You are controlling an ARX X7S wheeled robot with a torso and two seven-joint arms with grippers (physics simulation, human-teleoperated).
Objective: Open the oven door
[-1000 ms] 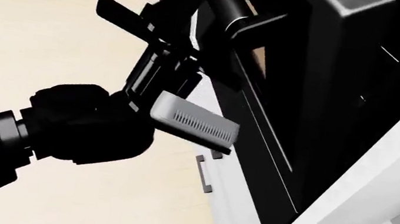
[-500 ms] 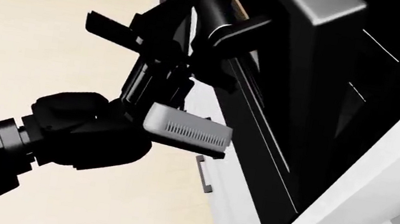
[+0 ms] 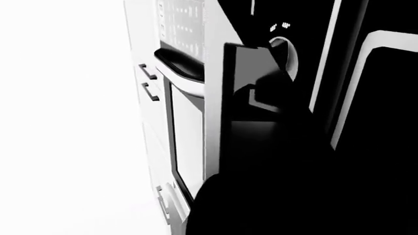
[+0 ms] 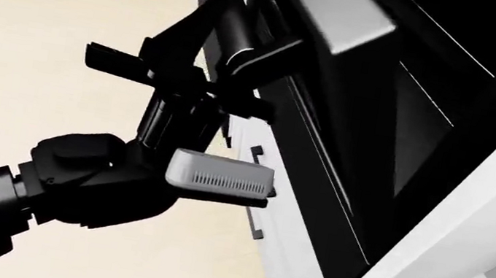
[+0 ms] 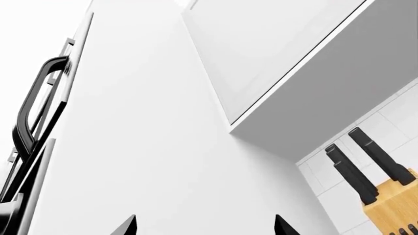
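While its black left gripper is clamping the long bar handle, the robot is swinging the glossy black oven door down; more downward pulling seems needed.

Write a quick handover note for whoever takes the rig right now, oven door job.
Left gripper: at the bar handle of the oven door; whether it is clamped cannot be told.
Right gripper: open, empty, pointing up past a white cabinet side toward a knife block.
Done: door tilted partly out from the oven front.
Left: swing the door fully down, then release.
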